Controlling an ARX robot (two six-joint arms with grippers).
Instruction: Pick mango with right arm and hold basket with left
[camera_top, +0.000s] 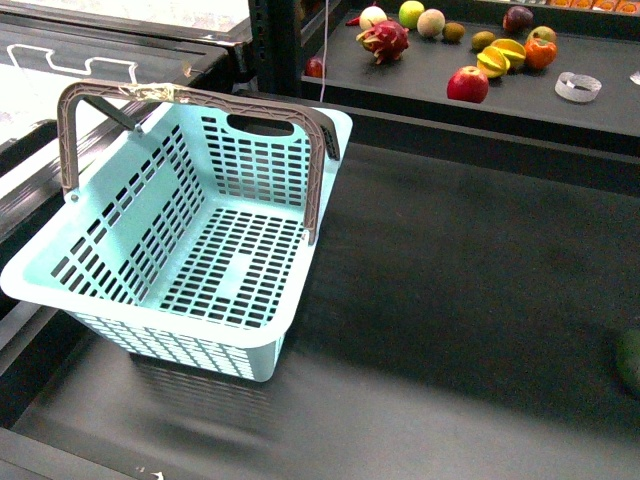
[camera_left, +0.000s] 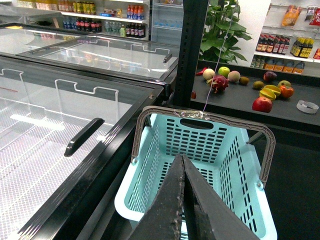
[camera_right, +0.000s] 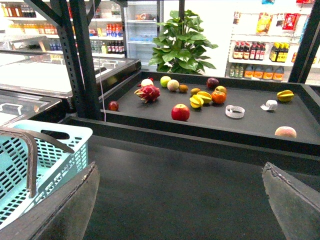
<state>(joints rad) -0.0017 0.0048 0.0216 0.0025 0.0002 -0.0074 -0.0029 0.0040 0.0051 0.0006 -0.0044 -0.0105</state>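
The basket (camera_top: 120, 235) stood empty on the dark counter (camera_top: 460, 300), on the left side of the front view, with both handles raised. One handle (camera_top: 120, 92) carried tape on its top bar. Your left gripper (camera_left: 182, 159) hung short of the near side of the basket with the two fingers pressed together and nothing between them. It did not touch the basket.

Your right gripper (camera_right: 179, 172) had its fingers spread wide apart, and it also held nothing. It looked over the counter toward the raised shelf (camera_right: 240, 127) where the fruit lay.

I took the mango (camera_right: 285, 95) to be the long yellow fruit at the far right end of that shelf. It was small in the picture, so I was not fully sure. It lay well apart from the red apple (camera_right: 180, 112) and the yellow slices (camera_right: 200, 99), but a small white roll was beside it.

I judged that the mango would be smooth and rounded, so it could slip out of hard fingers. Its skin would also bruise under strong pressure. You should close across the narrow middle of it, not over the ends, and with gentle force.

The basket seemed light and stiff, and it could slide on the smooth counter. The handles probably swing, so the rim seemed the steadier place for the left gripper. First you had to open its fingers.
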